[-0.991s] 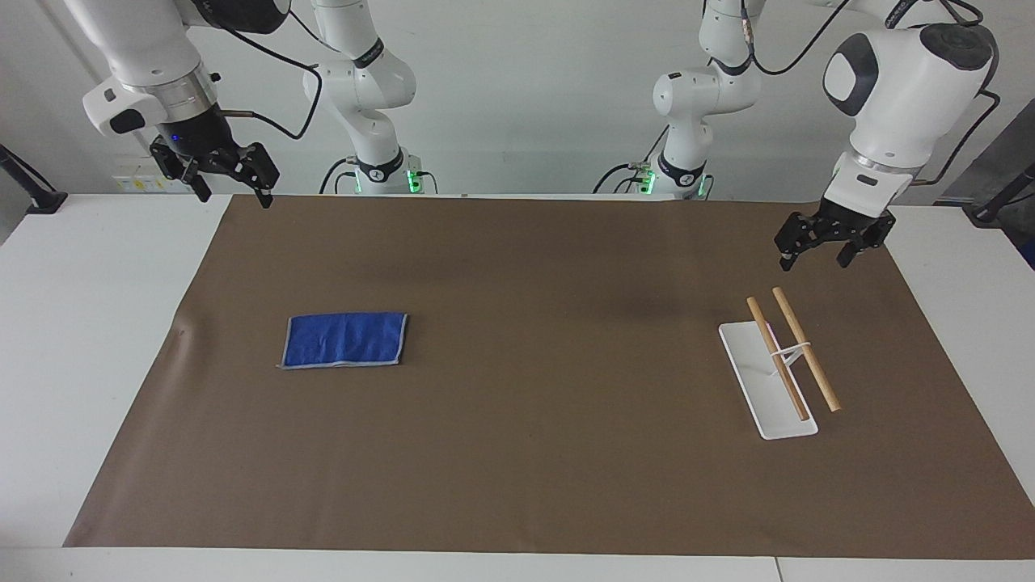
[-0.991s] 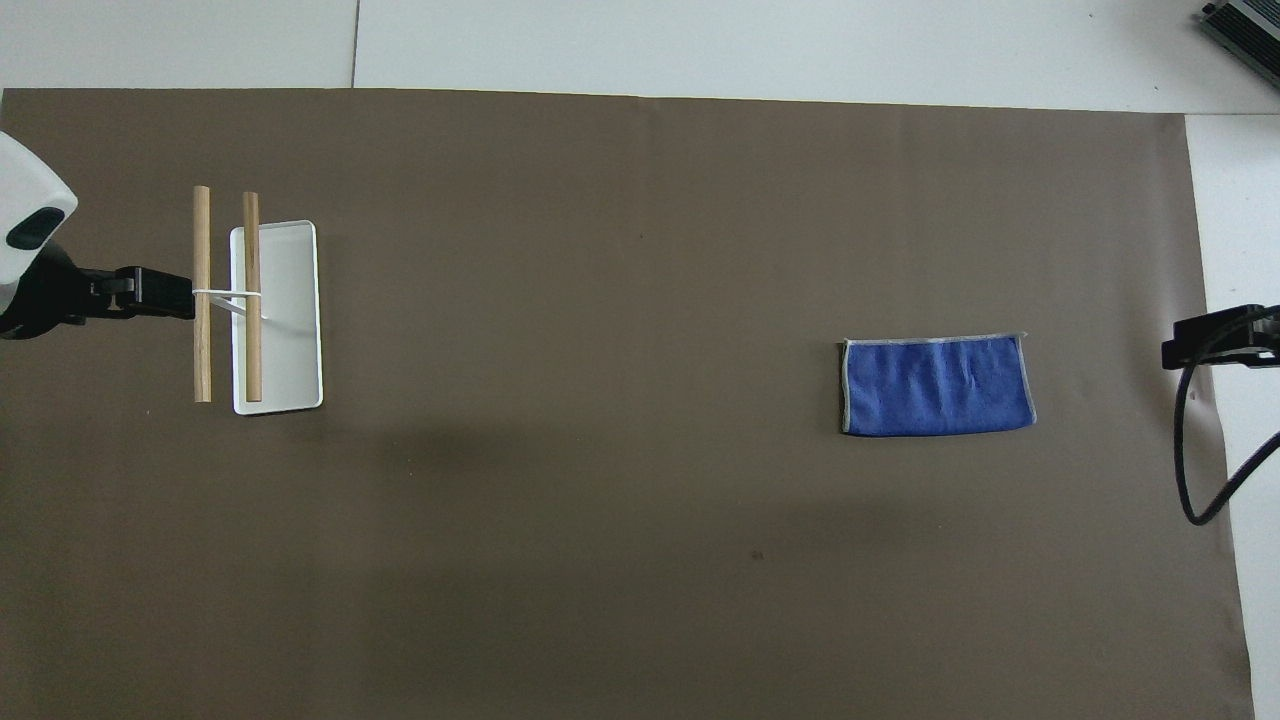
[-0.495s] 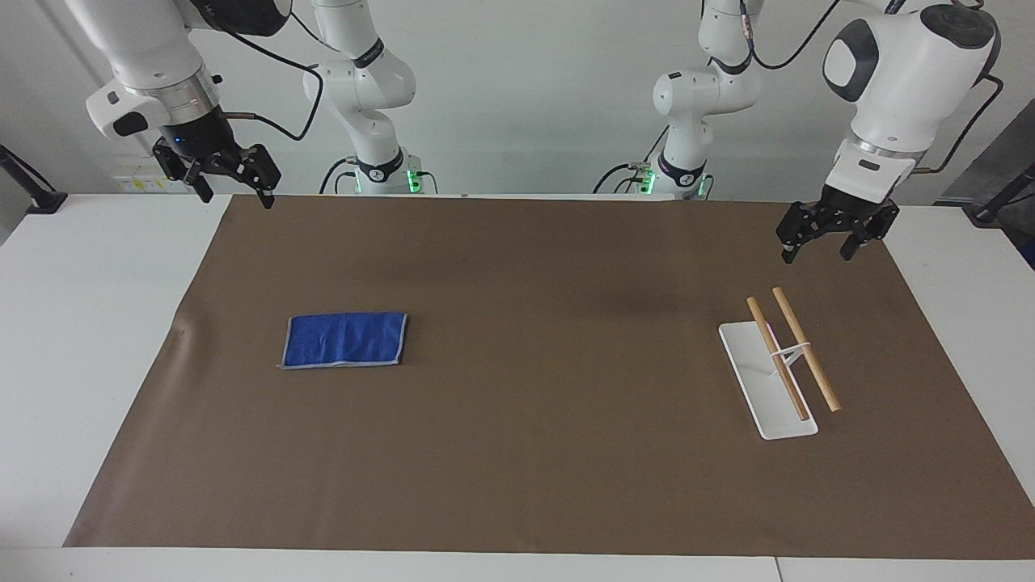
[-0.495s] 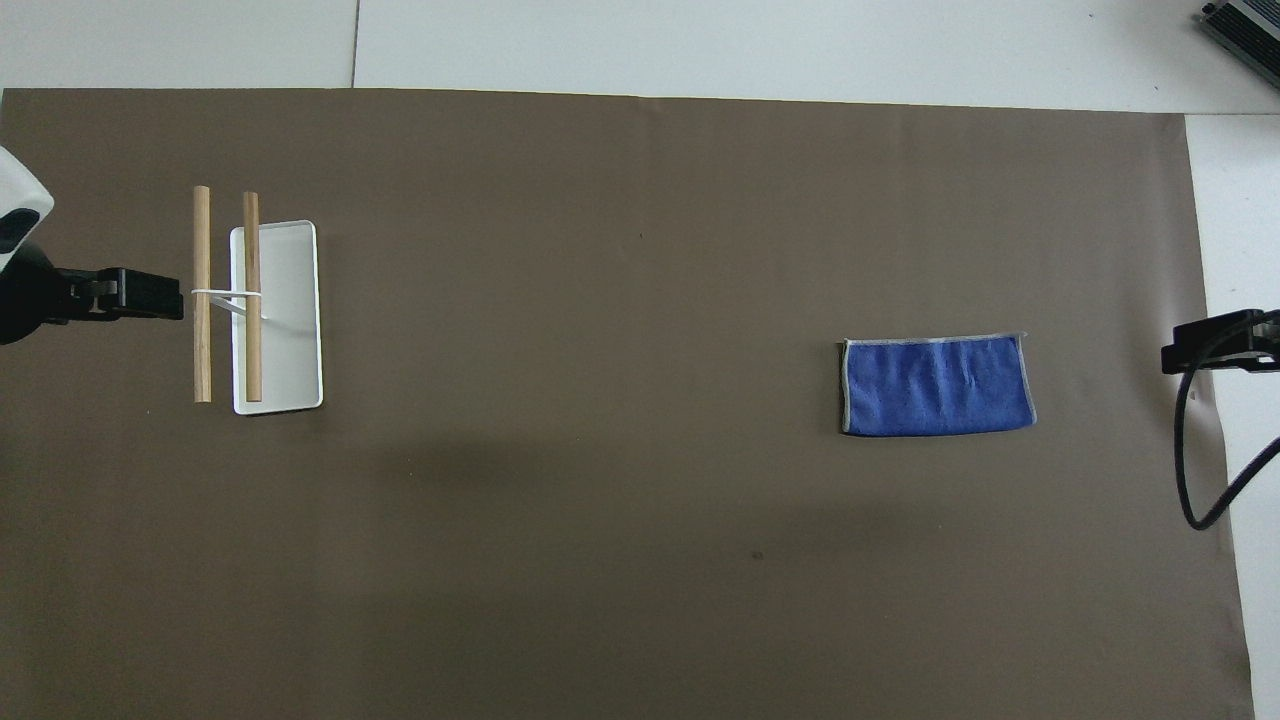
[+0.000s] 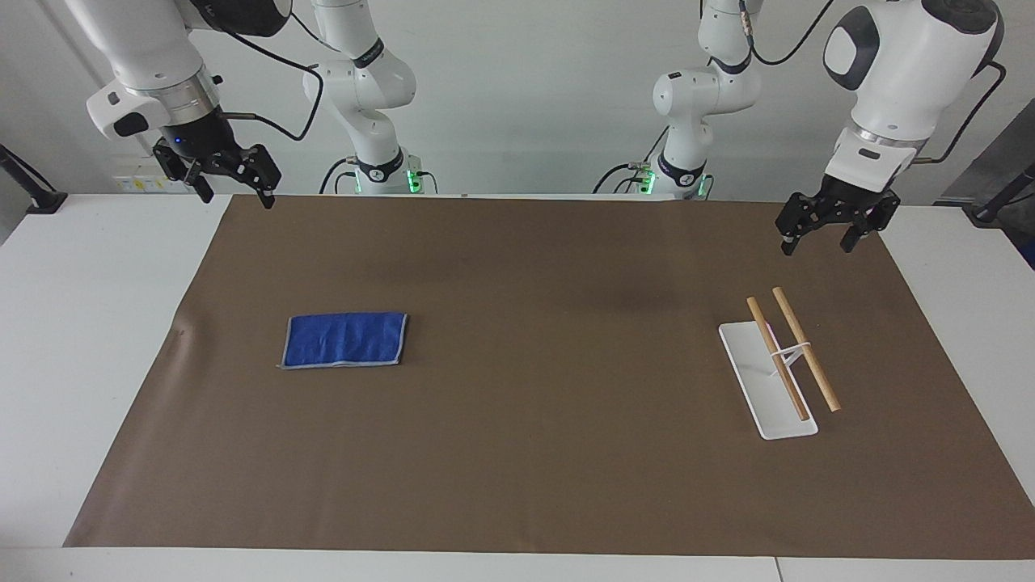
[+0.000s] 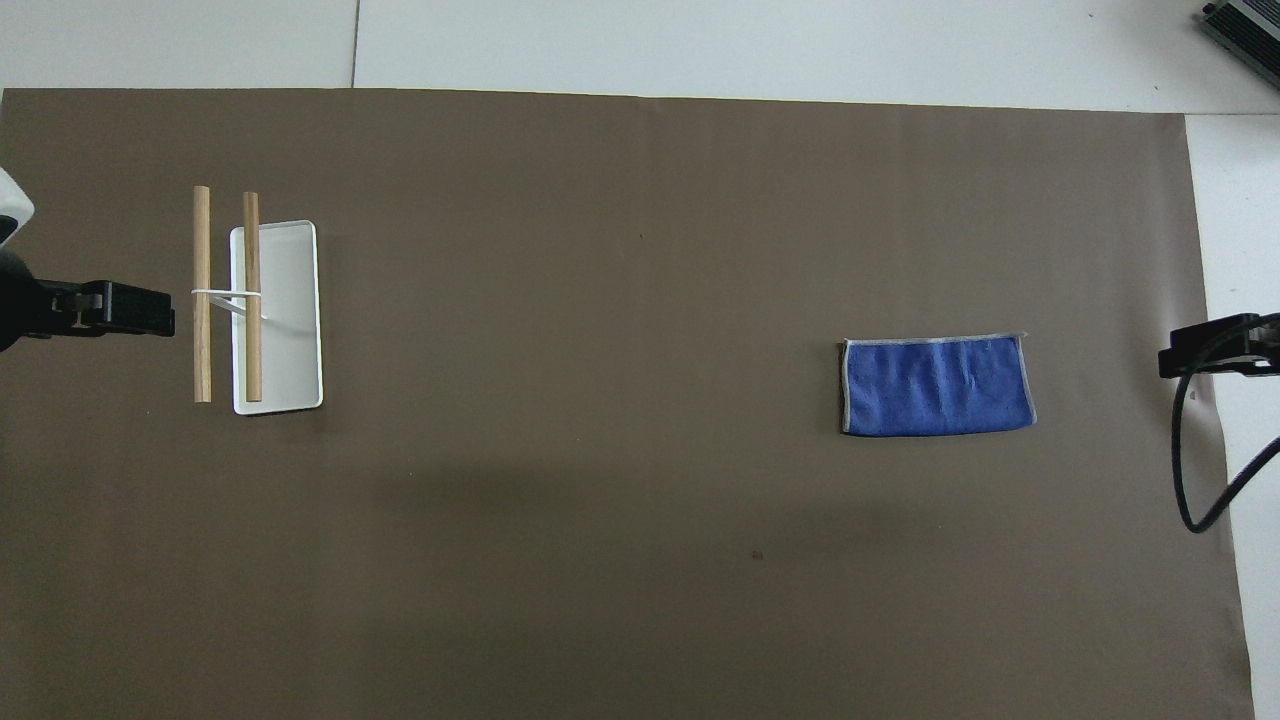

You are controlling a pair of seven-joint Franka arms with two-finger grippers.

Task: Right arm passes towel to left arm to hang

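On the right arm's end of the table, seen first in the facing view, you find the right gripper (image 5: 234, 184) raised over the mat's corner nearest the robots, with its two fingers spread apart and nothing between them. No light shows on the wrist above it. The right arm (image 5: 149, 61) comes down to it from the upper corner of that view.

Next, locate the towel (image 5: 344, 339). It lies flat on the brown mat (image 5: 517, 453), toward the right arm's end, well apart from both grippers. It is a blue rectangle with a pale grey trim along its edges. No label or writing can be read on it.

Moving on across the mat, you pass a bare stretch before the hanging rack (image 5: 780, 372). The rack has a white rectangular base tray and two wooden rods held side by side above it on a thin white stand. No brand mark is legible on it.

Last, check the left gripper (image 5: 825, 234). It hangs over the mat's edge at the left arm's end, just nearer the robots than the rack and not touching it. Its fingers stand apart and hold nothing. The left arm (image 5: 897, 73) rises from it toward the upper corner.
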